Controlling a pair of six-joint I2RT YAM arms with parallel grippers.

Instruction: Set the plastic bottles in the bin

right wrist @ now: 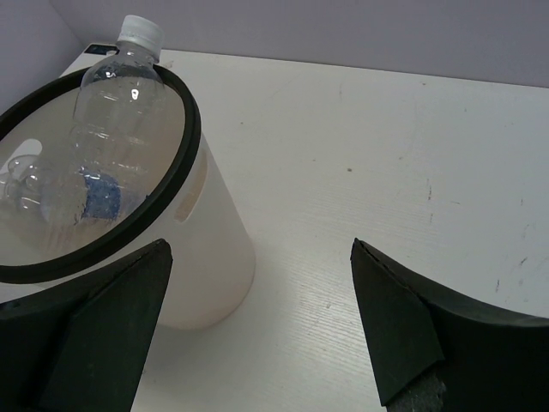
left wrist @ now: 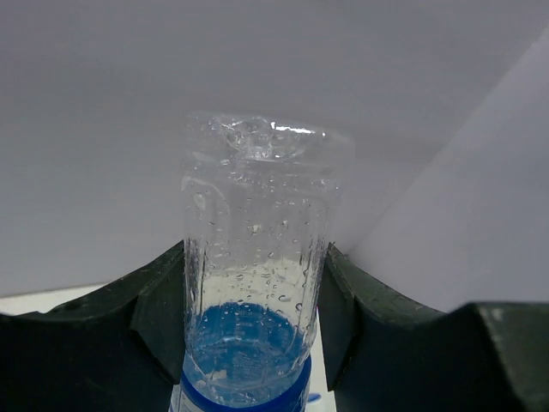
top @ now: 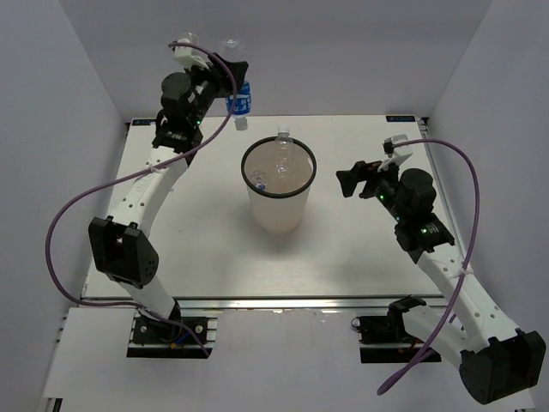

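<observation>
- Surface (top: 360, 257): one, white.
- Bin (top: 276, 215): one, upright mid-surface; at least two clear bottles (right wrist: 116, 86) inside, full count unclear.
- Blue-labelled bottle (top: 239, 96): one, aloft beyond the bin's far-left side; probably light, thin-walled, crushable; grip mid-body.
- Left fingers (left wrist: 159, 322): narrowed on that bottle.
- Right fingers (right wrist: 403, 326): wide, empty.

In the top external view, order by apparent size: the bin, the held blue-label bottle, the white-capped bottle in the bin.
1. bin
2. blue-label bottle, raised nearer the camera
3. white-capped bottle; mostly inside the bin, so unsure
</observation>
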